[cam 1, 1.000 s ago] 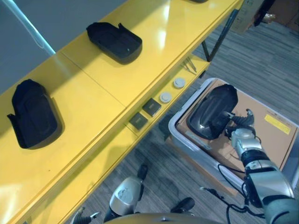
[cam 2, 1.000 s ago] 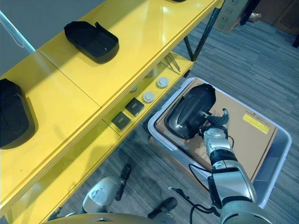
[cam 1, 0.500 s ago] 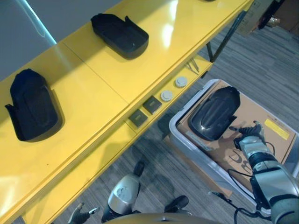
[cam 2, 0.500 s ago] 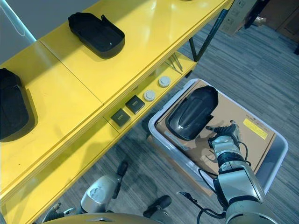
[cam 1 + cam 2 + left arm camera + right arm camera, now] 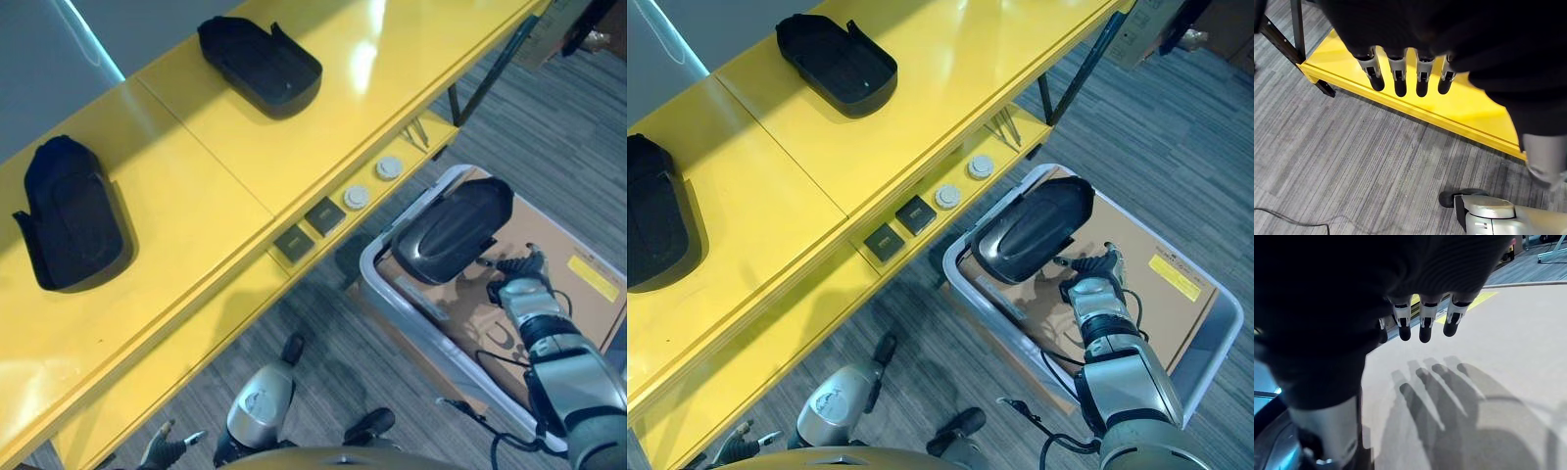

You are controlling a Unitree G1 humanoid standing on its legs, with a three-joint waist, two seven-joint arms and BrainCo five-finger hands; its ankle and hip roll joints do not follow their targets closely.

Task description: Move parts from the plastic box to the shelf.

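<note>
One black part (image 5: 451, 230) lay on the cardboard in the plastic box (image 5: 384, 294), near the rim nearest the shelf (image 5: 294, 137), long axis diagonal; right robot hand (image 5: 517, 279), fingers spread and empty, sat just beside its lower end; left robot hand (image 5: 1405, 78) hung relaxed, far away

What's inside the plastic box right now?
Inside the plastic box: one black part lying on brown cardboard, right hand beside it. Whatever lies beneath the cardboard is covered.

Two round white discs (image 5: 372, 182) and two dark squares (image 5: 309, 230), perhaps pads, sit together.
</note>
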